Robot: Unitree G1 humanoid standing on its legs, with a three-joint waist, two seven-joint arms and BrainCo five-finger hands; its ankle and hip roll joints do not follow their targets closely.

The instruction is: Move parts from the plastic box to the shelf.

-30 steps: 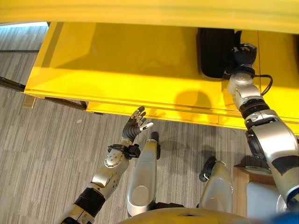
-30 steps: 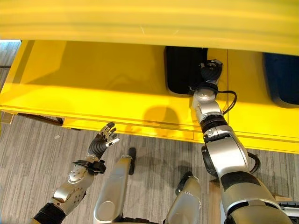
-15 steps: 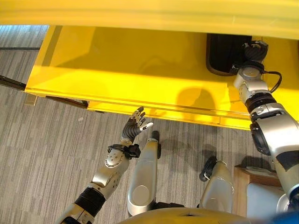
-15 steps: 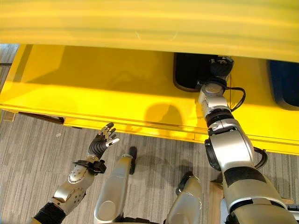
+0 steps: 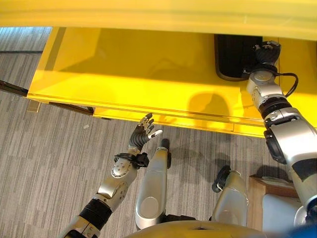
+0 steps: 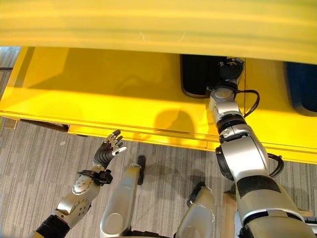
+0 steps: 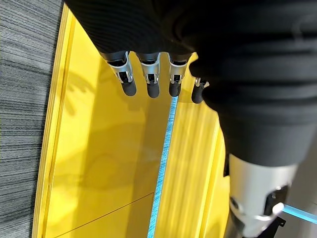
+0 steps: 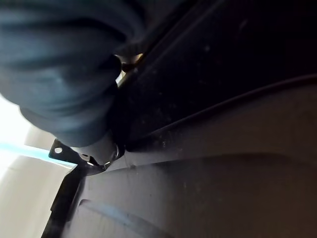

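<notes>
Now, right hand (image 5: 264, 53): at 1 o'clock, on the black part's (image 5: 232, 57) right edge; grip cannot be told.
Part: lying on the yellow shelf (image 5: 148, 74).
Left hand (image 5: 142, 134): at 7 o'clock, fingers spread, empty.

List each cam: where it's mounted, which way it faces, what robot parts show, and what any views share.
Left eye view: head, facing down; yellow shelf, black part, left hand, right hand.
Right eye view: same head, set slightly aside; shares that scene, plus a dark blue thing on the shelf's right.
Left wrist view: left wrist, along straight fingers toward the shelf.
Right wrist view: right wrist, pressed close to the black part; dark ribbed cover shows, fingers hidden.
</notes>
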